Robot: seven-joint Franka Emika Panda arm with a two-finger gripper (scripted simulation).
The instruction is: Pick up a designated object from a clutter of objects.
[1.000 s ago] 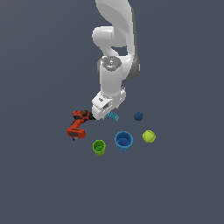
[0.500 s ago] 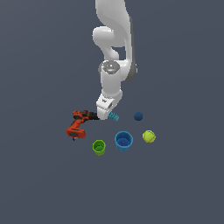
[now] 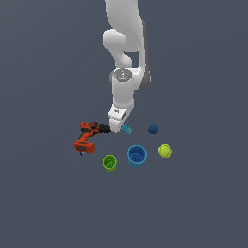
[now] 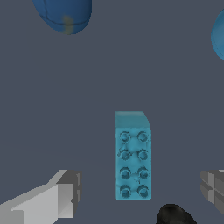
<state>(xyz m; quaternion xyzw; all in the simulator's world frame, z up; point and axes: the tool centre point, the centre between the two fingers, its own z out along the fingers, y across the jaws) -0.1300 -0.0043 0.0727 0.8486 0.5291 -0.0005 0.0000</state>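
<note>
Plain dark-grey floor in exterior view: gripper (image 3: 116,127) low at frame centre, teal studded block (image 3: 126,129) just right of it, drill (image 3: 88,136) close left. Wrist view: block (image 4: 132,156) lower centre between spread fingers (image 4: 65,192), untouched; drill's black tip (image 4: 174,215) nearby, could snag on descent.

A: Studded teal block (image 4: 132,156): plastic look, matt, with two rows of raised round studs over otherwise smooth faces.
B: Surface (image 3: 48,203): flat, uniform dark grey, matt, without texture.
A: Pincer fingers (image 4: 61,199): pale grey, smooth, faceted, faintly shaded like painted metal or hard plastic.
B: Dark blue ball (image 4: 63,14): smooth with a soft sheen. Drill (image 3: 87,137): orange-red and black, plastic-like, matt.
</note>
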